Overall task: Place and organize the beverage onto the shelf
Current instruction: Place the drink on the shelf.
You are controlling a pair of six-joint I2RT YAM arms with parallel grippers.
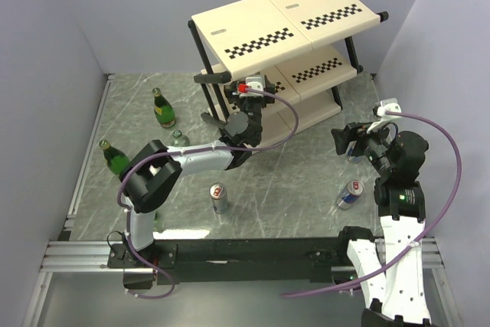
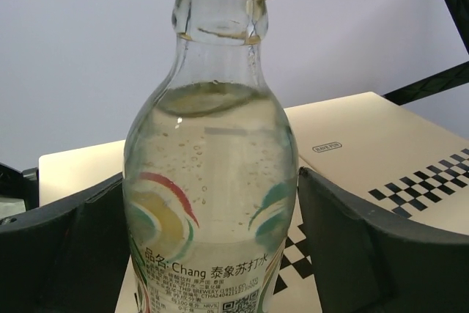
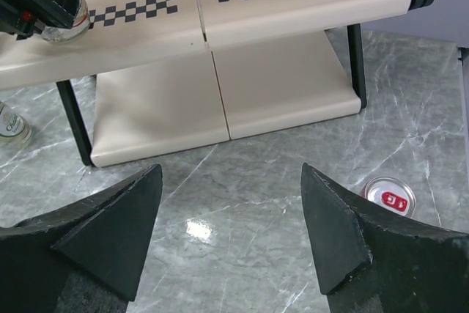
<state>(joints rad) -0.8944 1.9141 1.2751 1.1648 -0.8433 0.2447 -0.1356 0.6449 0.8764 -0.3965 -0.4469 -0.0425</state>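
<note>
A clear bottle (image 2: 212, 181) with a gold cap and a Chang label stands upright on a cream panel of the shelf (image 2: 366, 137) (image 1: 217, 99), between the fingers (image 2: 352, 240) of my left gripper. The jaws are open; a thin gap shows on the bottle's right side. The right wrist view shows that bottle's base (image 3: 66, 28) on the middle tier of the shelf (image 3: 278, 78). My right gripper (image 3: 231, 174) is open and empty over the marble floor in front of the shelf, with a can (image 3: 390, 197) just to its right.
On the floor stand two green bottles (image 1: 162, 109) (image 1: 116, 158), another clear bottle (image 1: 180, 138) and three cans (image 1: 218, 197) (image 1: 349, 194). The shelf (image 1: 253, 24) fills the far middle. White walls close in the left, back and right sides.
</note>
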